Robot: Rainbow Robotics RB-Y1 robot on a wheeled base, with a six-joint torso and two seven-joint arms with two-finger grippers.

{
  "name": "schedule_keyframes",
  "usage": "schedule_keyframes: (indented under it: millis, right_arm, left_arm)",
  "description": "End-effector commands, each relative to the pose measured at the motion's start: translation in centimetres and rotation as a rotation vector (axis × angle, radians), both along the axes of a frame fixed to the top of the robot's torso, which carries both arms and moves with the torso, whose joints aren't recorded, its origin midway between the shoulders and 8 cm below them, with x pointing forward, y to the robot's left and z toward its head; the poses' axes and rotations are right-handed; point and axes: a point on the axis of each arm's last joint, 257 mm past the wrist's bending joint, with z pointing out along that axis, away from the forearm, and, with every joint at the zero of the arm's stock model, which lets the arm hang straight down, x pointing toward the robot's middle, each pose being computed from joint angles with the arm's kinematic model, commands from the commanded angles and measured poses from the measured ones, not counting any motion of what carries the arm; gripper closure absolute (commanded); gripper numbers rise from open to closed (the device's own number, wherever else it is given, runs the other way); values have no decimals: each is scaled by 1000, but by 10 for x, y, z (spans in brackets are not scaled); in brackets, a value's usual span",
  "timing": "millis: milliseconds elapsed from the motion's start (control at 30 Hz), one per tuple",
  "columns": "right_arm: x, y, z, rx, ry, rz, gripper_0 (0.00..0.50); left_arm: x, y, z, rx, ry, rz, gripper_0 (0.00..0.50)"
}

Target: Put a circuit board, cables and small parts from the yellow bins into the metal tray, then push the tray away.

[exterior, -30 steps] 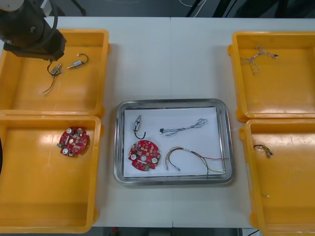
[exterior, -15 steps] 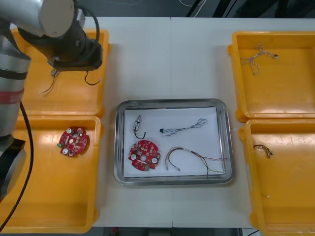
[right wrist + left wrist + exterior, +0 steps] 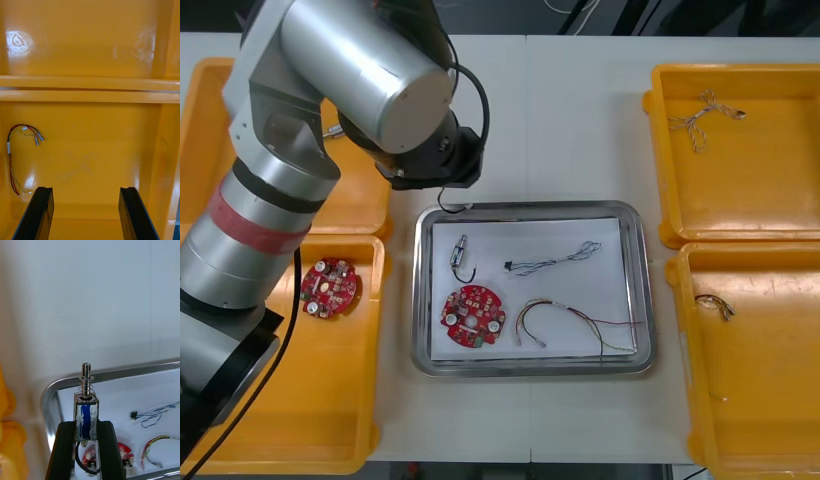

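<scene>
A rectangular metal tray (image 3: 641, 290) is set between yellow plastic bins (image 3: 750, 170); one round red circuit board (image 3: 473, 316) is laid inside it, a second board (image 3: 329, 286) in the near left bin (image 3: 280, 400).

The left gripper's (image 3: 86, 424) matt black fingers (image 3: 67, 450) clamp a small shiny metal part (image 3: 86, 405). Just beyond gleams a polished rectangular metal tray (image 3: 112, 371).
</scene>
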Motion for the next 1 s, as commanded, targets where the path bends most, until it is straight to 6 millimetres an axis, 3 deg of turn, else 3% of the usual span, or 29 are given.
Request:
schedule_keyframes:
  millis: [33, 233, 567, 733, 1000]
  right_arm:
    - [0, -10, 6, -24, -6, -31, 0]
    - [-1, -10, 7, -23, -5, -35, 0]
    - [0, -11, 7, -23, -6, -37, 0]
    - [0, -12, 8, -25, -9, -39, 0]
    - [0, -11, 7, -24, -7, -37, 0]
  left_arm:
    - [-17, -38, -23, -54, -3, -19, 500]
    - [-34, -47, -56, -15, 35, -56, 500]
    - [-49, -45, -89, 6, 77, -66, 500]
    - [-48, -42, -96, -3, 84, -60, 500]
    - [-29, -38, -116, -6, 75, -35, 500]
